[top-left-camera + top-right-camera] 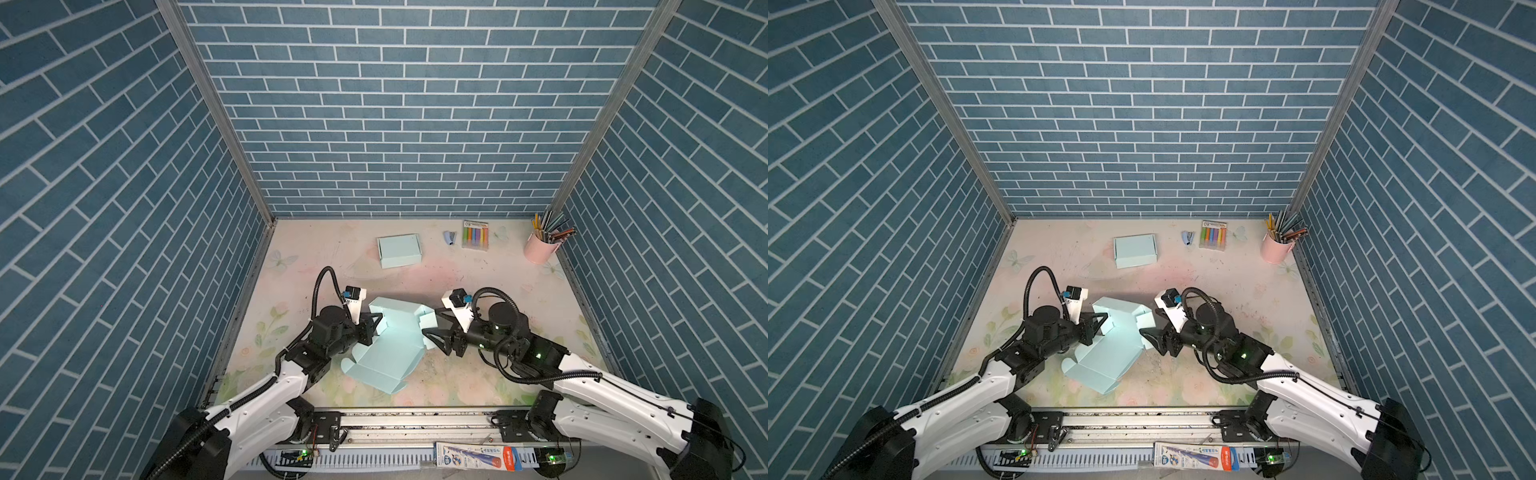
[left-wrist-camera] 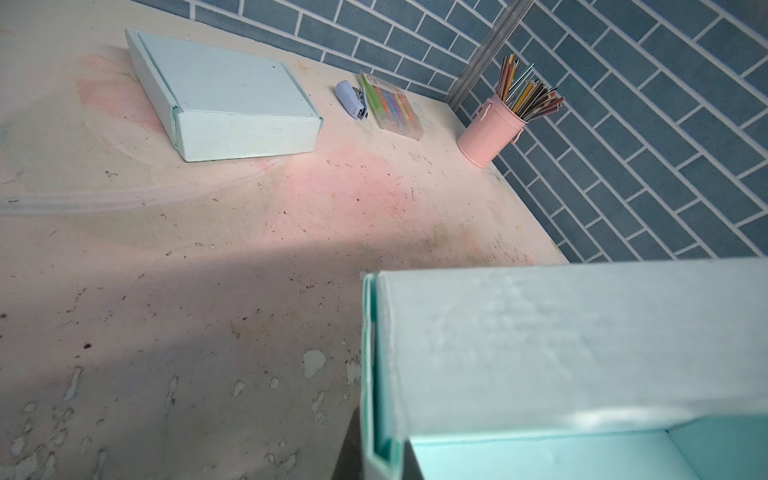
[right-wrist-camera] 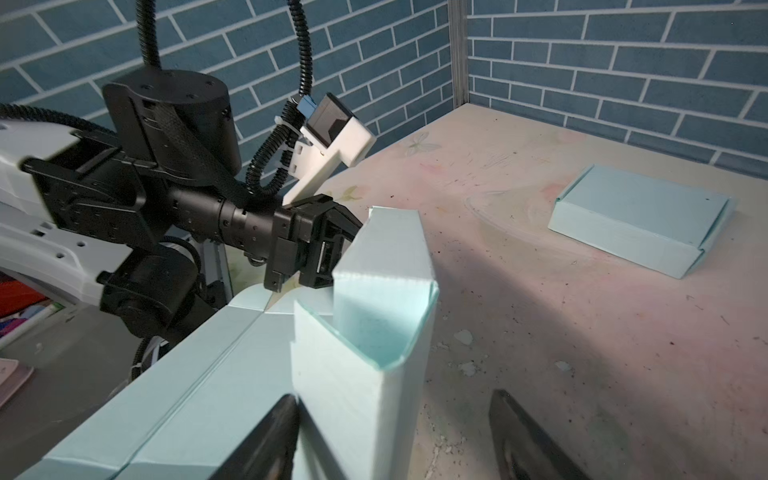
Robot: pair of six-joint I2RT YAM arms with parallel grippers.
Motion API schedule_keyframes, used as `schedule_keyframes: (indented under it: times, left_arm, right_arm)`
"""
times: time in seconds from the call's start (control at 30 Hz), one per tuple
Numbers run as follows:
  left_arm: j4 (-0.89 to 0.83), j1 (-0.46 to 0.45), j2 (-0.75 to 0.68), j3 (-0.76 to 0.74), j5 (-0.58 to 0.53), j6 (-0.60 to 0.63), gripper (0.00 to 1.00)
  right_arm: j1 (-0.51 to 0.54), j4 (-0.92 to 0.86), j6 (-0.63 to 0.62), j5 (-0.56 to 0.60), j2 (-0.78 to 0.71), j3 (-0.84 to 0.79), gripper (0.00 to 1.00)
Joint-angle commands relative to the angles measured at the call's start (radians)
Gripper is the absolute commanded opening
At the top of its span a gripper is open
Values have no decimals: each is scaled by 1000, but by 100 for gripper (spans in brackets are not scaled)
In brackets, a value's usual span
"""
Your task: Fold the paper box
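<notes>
At the nine o'clock end of the paper box, our left pincer is closed on the raised end wall. In the right wrist view its tips are hidden behind that wall. At the three o'clock end our right pincer stands open, and the box's upright corner sits between its two dark fingers. One finger shows against the pale card, the other over bare table; we cannot tell whether either one touches the card.

We see the paper box near the six o'clock side of the table, between the two arms in both top views. It is pale blue-green and only partly folded. The walls at its twelve o'clock part stand up, while a wide flat panel with small tabs stretches toward seven o'clock and is held above the table.

Farther out, at twelve o'clock from the paper box and well apart from it, a finished box of the same colour lies closed and flat. Toward one o'clock we see a small blue stapler just beside a clear pack of coloured markers. At two o'clock, in the far corner, stands a pink cup full of pencils. Blue brick-patterned walls close the table in on three sides.
</notes>
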Motion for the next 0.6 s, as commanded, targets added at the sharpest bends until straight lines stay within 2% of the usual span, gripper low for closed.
schedule_keyframes:
  times: [0.0,0.13,0.4,0.57]
  left_arm:
    - [19,4,1,19,3,6,0]
    - [3,5,6,20,-17,8,0]
    - [-2,5,42,28,-63,-1,0]
    - [18,4,63,30,-61,-13,0]
  right_arm:
    - [1,-9,-15,34,23,37,68]
    - [20,-14,-30,44,31,48,65]
    - [45,-87,-27,176,99,96,56]
    - [53,-73,3,213,146,112,51]
